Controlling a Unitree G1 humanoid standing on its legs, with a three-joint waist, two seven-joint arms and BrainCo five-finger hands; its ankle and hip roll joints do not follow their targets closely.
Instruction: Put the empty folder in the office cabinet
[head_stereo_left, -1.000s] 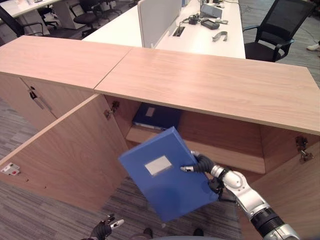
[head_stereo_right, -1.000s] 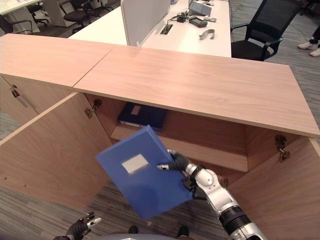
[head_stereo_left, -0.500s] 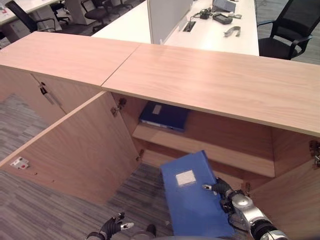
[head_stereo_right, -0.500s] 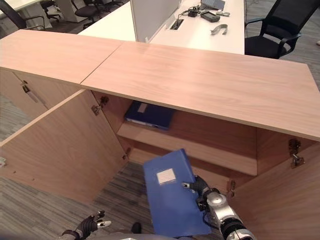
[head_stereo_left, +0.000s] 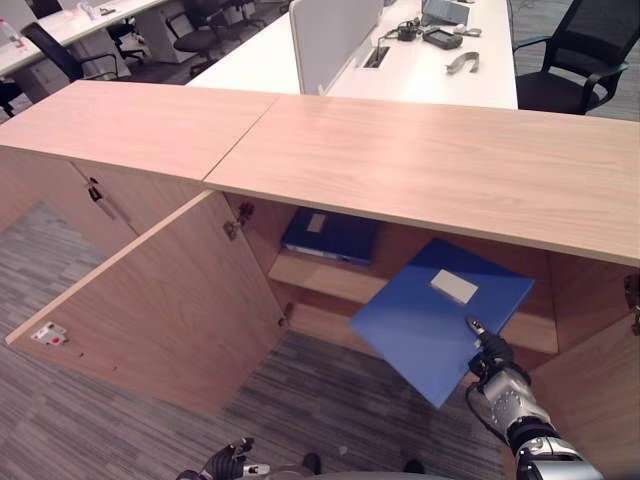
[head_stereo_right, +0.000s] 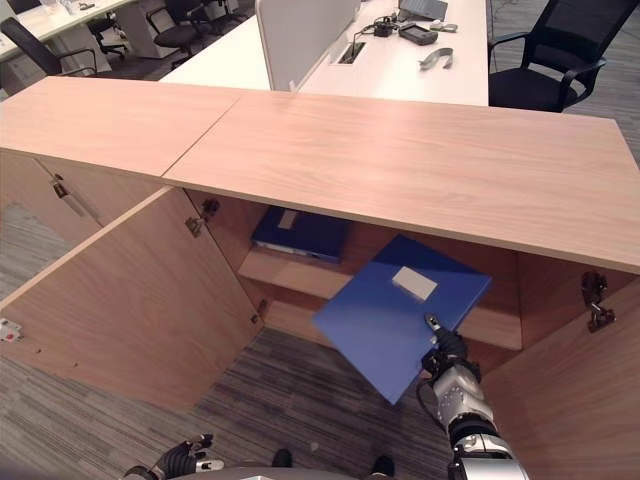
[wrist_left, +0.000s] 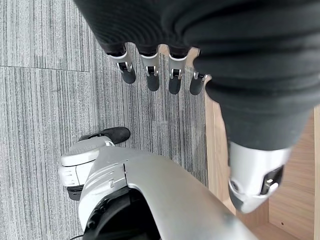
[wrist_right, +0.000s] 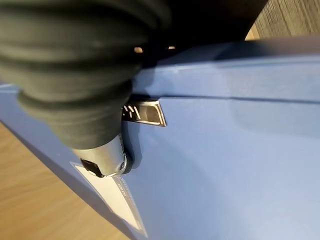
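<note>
I see the left hand (head_stereo_left: 232, 464) low at the bottom edge of the head views, over the grey carpet (head_stereo_left: 330, 400); in its wrist view its fingers (wrist_left: 152, 80) hang straight and relaxed, holding nothing. Behind it and to the left stands the open left cabinet door (head_stereo_left: 150, 300), swung out toward me. Behind it, on the cabinet's upper shelf (head_stereo_left: 320, 278), a dark blue folder (head_stereo_left: 330, 235) lies flat, well inside. Right of that, the blue folder (head_stereo_left: 440, 315) with a white label is held tilted in front of the cabinet opening, its upper edge just under the wooden cabinet top (head_stereo_left: 430, 165) and overlapping the shelf's front edge. I cannot tell whether it touches the shelf. The right hand (head_stereo_left: 492, 362) grips its lower right edge; in the right wrist view the thumb (wrist_right: 107, 162) presses on the blue cover, pinching the folder. Far back, a white desk (head_stereo_left: 420, 85) carries small devices, with a black office chair (head_stereo_left: 570, 60) beside it.
</note>
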